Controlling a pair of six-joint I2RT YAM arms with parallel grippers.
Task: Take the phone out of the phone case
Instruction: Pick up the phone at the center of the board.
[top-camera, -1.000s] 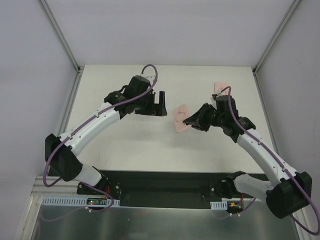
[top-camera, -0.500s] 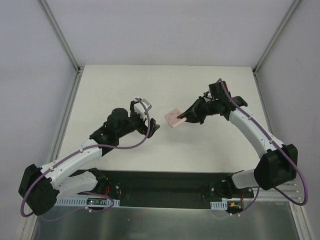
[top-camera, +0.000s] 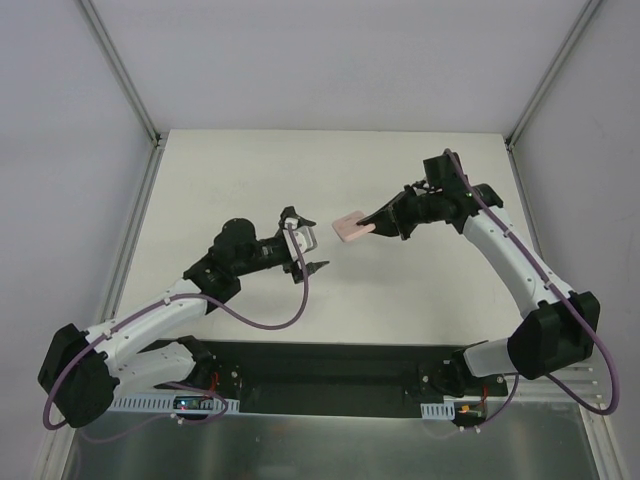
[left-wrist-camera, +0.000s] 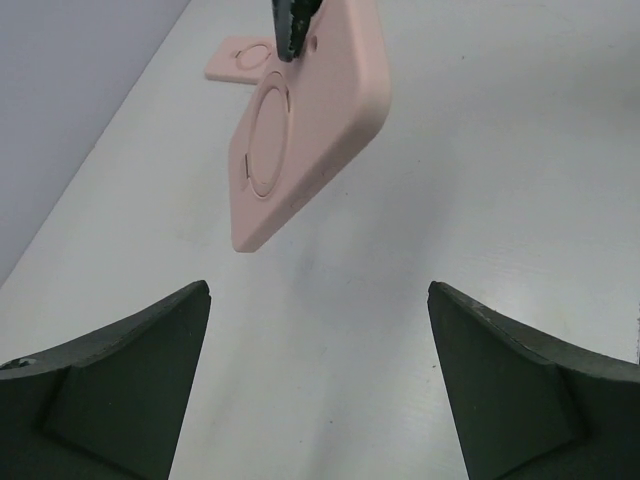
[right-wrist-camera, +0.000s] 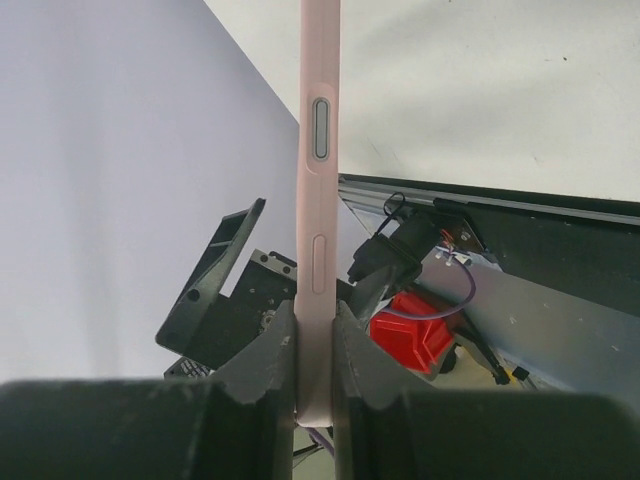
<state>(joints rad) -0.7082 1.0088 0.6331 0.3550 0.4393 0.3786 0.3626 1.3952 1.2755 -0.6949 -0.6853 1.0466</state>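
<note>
A: Right jaws are clamped on one end of the case (right-wrist-camera: 318, 200), pressing its two flat faces. It hangs in the air, clear of the desk (top-camera: 250, 170).

B: And the left jaws?

A: Spread wide with nothing in them, facing the case's free end from just short of it.

B: Which way does the case lie?

A: Its long axis runs straight out from the right jaws toward the left arm (top-camera: 170, 300), and the free end dips a little. From the right wrist it's edge-on, with the side buttons (right-wrist-camera: 319, 130) along the rim. From the left wrist you see the back face and its ring (left-wrist-camera: 268, 140).

B: Is the phone inside?

A: Can't tell. No view shows a screen. A second pink piece (left-wrist-camera: 240, 65) lies flat on the desk beyond, well apart.

B: Where's the danger?

A: That grip, I'd say. It's a pinch at one end with the whole length sticking out, so any push or tug from the left jaws acts like a lever. The case could swivel in the pinch, or slide out and drop to the desk.

B: Anything else?

A: If the left jaws close across the whole thickness, they'd squeeze case and phone together and nothing would separate. They need the rim or a corner to peel. If they come in off-line, they could just knock the free end sideways.
</note>
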